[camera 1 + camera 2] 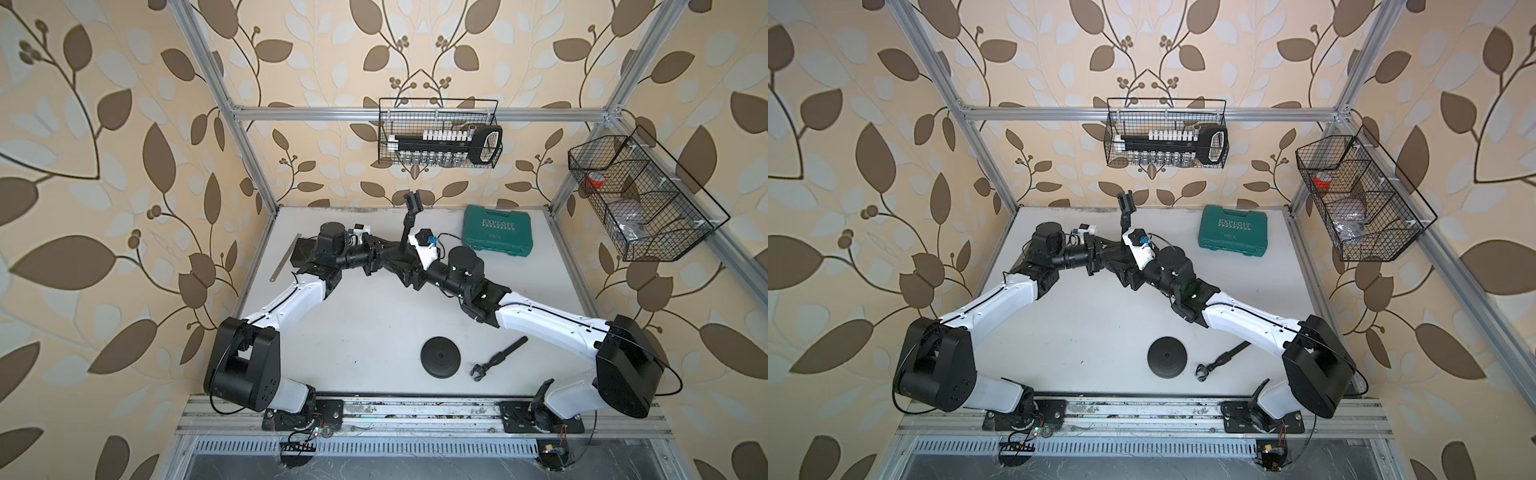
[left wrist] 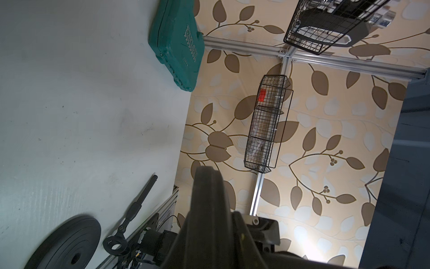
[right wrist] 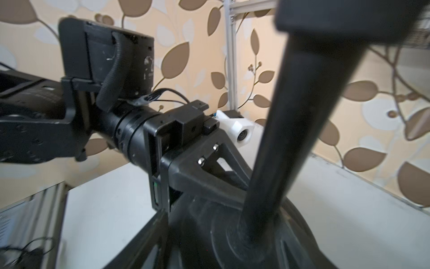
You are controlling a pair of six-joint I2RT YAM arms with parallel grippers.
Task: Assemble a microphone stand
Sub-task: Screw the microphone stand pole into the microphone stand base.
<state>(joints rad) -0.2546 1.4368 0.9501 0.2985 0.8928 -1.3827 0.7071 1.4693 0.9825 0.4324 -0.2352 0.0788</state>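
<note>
A black pole (image 1: 406, 230) with a clip (image 1: 413, 201) on top stands upright on a round black base (image 3: 223, 233) at the middle back of the table. My left gripper (image 1: 384, 252) is shut on that base's rim; in the right wrist view its fingers (image 3: 204, 172) reach onto the disc. My right gripper (image 1: 400, 262) is open around the foot of the pole (image 3: 288, 139), and its two fingers stand on either side of it. A second round base (image 1: 440, 356) and a second clip rod (image 1: 498, 358) lie loose near the table's front.
A green tool case (image 1: 496, 232) lies at the back right. A metal ruler (image 1: 286, 257) lies by the left edge. Wire baskets hang on the back frame (image 1: 440, 133) and the right frame (image 1: 640, 199). Both forearms cross the middle of the table.
</note>
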